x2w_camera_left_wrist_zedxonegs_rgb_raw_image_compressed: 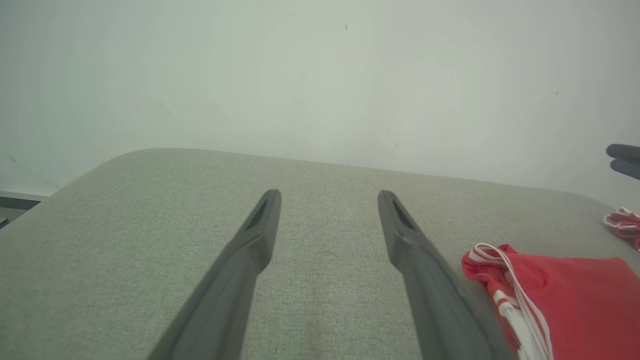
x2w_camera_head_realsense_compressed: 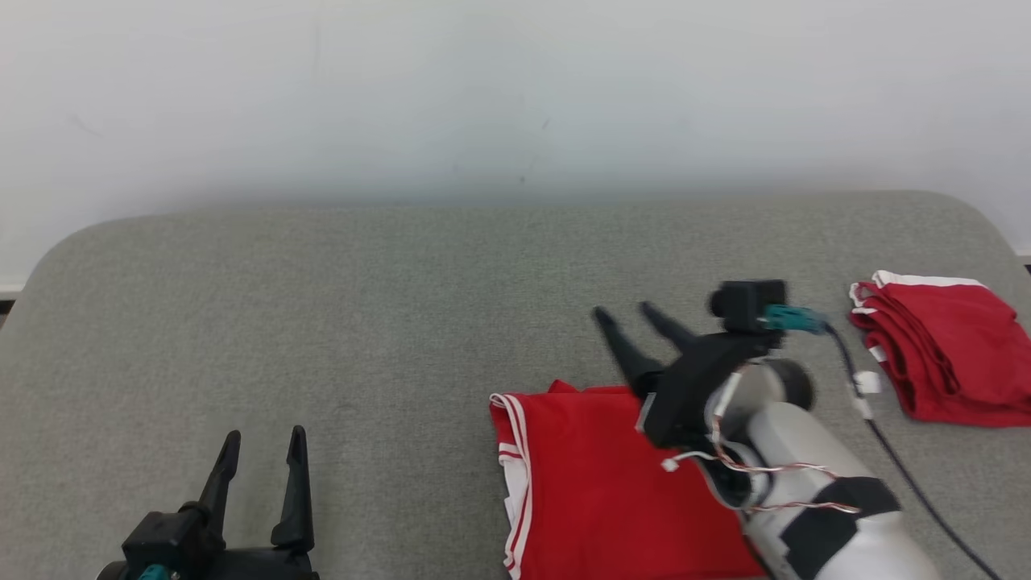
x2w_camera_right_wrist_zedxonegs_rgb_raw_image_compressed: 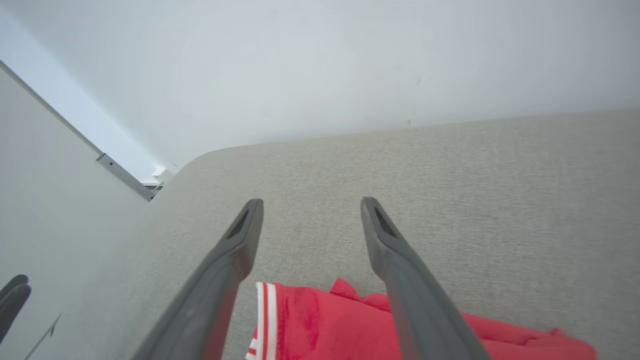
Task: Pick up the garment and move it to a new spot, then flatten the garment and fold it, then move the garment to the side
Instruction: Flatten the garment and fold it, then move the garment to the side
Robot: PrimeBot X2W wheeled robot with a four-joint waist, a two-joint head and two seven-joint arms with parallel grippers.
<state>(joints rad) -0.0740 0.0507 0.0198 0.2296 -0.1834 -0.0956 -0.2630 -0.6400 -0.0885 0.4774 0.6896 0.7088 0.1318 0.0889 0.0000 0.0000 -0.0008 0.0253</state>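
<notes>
Garment (x2w_camera_head_realsense_compressed: 596, 483), red and folded, lies at lower centre-right of the head view on a grey surface (x2w_camera_head_realsense_compressed: 362, 306). Your right gripper (x2w_camera_head_realsense_compressed: 622, 310) hangs over its top edge, fingers spread, empty. Your left gripper (x2w_camera_head_realsense_compressed: 266, 432), lower left, is likewise spread and empty.

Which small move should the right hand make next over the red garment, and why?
Probably lower the right hand and close it on the far edge of the red garment. It is open and empty, tips just past that edge; the garment lies flat on the grey table, apart from the folded red pile at the right.
</notes>
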